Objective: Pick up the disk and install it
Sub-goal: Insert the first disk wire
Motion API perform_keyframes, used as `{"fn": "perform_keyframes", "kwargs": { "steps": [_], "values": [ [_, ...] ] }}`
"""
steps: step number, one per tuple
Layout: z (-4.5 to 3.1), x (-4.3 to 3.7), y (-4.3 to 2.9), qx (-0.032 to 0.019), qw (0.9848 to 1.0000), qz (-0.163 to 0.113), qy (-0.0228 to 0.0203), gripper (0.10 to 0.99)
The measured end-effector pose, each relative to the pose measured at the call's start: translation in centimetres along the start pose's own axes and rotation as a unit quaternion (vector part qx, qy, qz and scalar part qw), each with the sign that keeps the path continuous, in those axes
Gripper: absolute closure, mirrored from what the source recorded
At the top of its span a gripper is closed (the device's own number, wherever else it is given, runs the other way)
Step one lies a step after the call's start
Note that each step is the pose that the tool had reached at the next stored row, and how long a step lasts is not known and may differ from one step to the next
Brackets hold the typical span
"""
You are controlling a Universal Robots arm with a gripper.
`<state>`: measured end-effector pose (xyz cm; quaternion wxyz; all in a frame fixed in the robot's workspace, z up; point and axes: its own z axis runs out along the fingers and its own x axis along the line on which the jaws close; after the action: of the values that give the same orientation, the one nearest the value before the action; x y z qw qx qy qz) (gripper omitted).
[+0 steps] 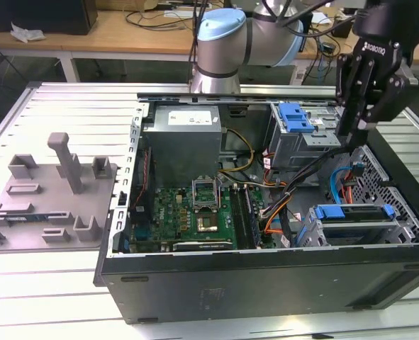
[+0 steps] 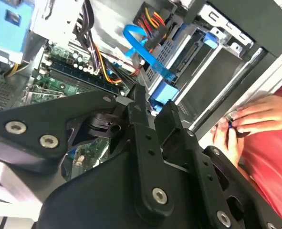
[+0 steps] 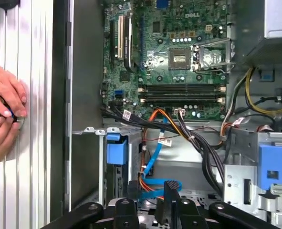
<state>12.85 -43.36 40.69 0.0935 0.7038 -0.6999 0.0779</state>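
Bright, even light, seemingly from overhead; soft shadows pool inside the computer case (image 1: 266, 280).

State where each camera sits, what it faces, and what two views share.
Exterior view: off the arm, looking down into the open case; arm and gripper show.
First wrist view: on the wrist, facing the motherboard past the gripper.
Second wrist view: on the wrist, facing the drive bay past the gripper.
Both wrist views share a person's hands.
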Motion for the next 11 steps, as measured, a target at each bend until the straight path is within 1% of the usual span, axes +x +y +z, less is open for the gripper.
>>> {"fn": "perform_keyframes", "kwargs": {
  "steps": [1,2,3,4,5,6,7,9,10,11],
  "values": [
    [-0.02,-0.34,-0.29,-0.0003,1.0000,0.000,0.0050,0.733],
    [-0.01,-0.49,-0.53,-0.0007,1.0000,0.000,0.0082,0.733],
    [0.02,-0.65,-1.00,-0.0017,0.9999,0.000,0.0113,0.733],
    [0.04,-0.75,-1.33,-0.0025,0.9999,0.000,0.0122,0.733],
    [0.09,-0.90,-1.97,-0.0042,0.9999,-0.001,0.0126,0.733],
    [0.13,-0.98,-2.40,-0.0052,0.9999,-0.001,0.0125,0.733],
    [0.22,-1.06,-3.17,-0.0078,0.9999,-0.002,0.0126,0.733],
    [0.35,-1.10,-4.02,-0.0097,0.9999,-0.003,0.0125,0.733],
    [0.53,-1.15,-4.90,-0.0107,0.9999,-0.004,0.0125,0.733],
    [0.85,-1.23,-5.52,-0.0110,0.9999,-0.004,0.0124,0.733]
  ]
}}
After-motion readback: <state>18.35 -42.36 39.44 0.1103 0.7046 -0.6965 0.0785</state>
